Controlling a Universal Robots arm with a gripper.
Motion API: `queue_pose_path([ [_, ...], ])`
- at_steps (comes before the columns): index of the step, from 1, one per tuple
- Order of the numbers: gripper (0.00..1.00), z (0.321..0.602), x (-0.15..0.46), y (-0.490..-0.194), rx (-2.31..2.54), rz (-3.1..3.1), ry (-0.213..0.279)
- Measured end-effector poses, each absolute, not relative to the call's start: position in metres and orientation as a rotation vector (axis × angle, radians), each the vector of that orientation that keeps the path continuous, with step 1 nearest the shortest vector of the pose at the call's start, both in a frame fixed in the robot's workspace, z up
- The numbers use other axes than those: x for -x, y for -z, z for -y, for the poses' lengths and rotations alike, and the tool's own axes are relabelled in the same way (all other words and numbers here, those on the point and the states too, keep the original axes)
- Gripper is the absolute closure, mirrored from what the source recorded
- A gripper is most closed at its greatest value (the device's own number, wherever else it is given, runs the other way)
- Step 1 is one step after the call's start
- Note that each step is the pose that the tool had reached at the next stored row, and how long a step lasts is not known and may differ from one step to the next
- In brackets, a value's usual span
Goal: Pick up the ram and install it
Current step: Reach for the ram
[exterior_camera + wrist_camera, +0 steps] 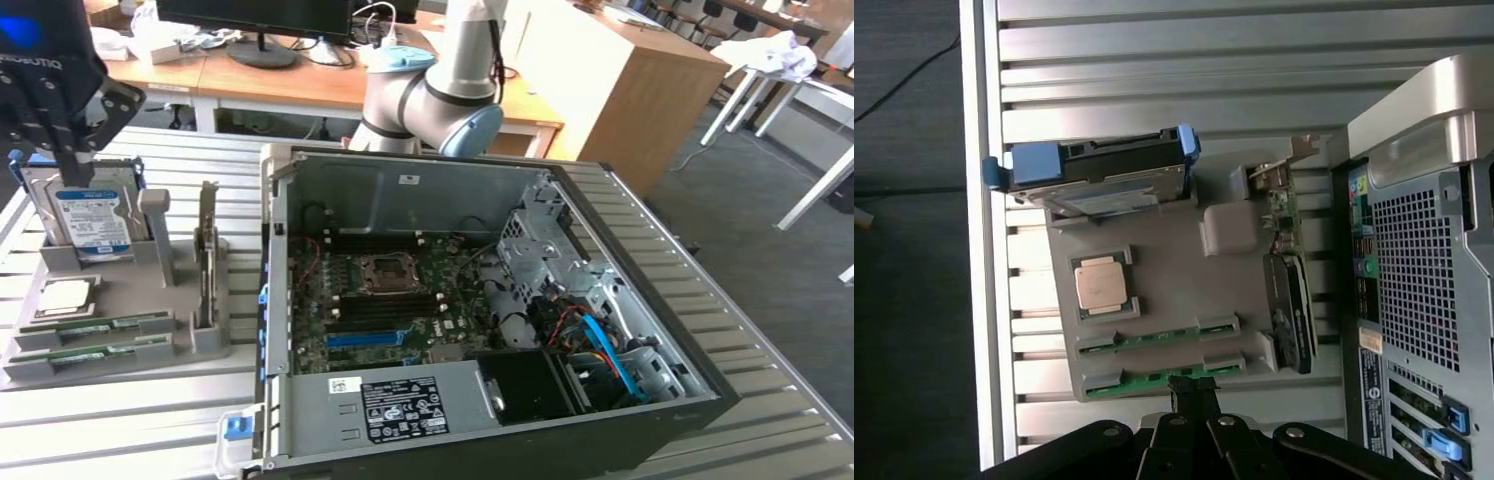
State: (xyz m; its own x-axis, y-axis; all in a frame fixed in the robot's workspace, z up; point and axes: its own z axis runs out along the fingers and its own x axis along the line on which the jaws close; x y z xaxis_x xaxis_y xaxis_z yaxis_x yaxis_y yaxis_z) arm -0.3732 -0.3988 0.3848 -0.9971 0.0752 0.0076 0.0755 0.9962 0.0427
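Above the grey holder [1174, 270] beside the computer case [1424, 250], the end effector [1189, 386] hangs pressed together, pinching nothing, over the ram [1139, 376].

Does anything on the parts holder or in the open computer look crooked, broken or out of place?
Nothing stands out. On the holder, the hard drive, expansion card, processor and both ram sticks all sit in their places. Nothing looks loose in the open computer case.
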Motion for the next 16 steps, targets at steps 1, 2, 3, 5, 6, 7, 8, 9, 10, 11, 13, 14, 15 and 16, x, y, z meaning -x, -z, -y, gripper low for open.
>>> queue_pose_path([
  [1,0.90,0.3988,0.3753,-0.3847,0.118,3.132,0.067],
  [2,0.90,0.3988,0.3771,-0.3847,0.118,3.131,0.067],
  [3,0.90,0.3988,0.3784,-0.3845,0.118,3.131,0.067],
  [5,0.90,0.3988,0.3785,-0.3845,0.118,3.131,0.067],
  [6,0.90,0.3988,0.3785,-0.3845,0.118,3.131,0.067],
  [7,0.90,0.3988,0.3785,-0.3845,0.118,3.131,0.067],
  [8,0.90,0.3988,0.3786,-0.3845,0.118,3.131,0.067],
  [9,0.90,0.3988,0.3786,-0.3845,0.118,3.131,0.067],
  [10,0.90,0.3988,0.3786,-0.3845,0.118,3.131,0.067],
  [11,0.90,0.3988,0.3786,-0.3845,0.118,3.131,0.067],
  [13,0.90,0.3993,0.3788,-0.3845,0.119,3.131,0.067],
  [14,0.90,0.3999,0.3788,-0.3845,0.119,3.131,0.067],
  [15,0.90,0.4008,0.3787,-0.3845,0.118,3.131,0.067],
  [16,0.90,0.4021,0.3786,-0.3845,0.118,3.131,0.067],
])
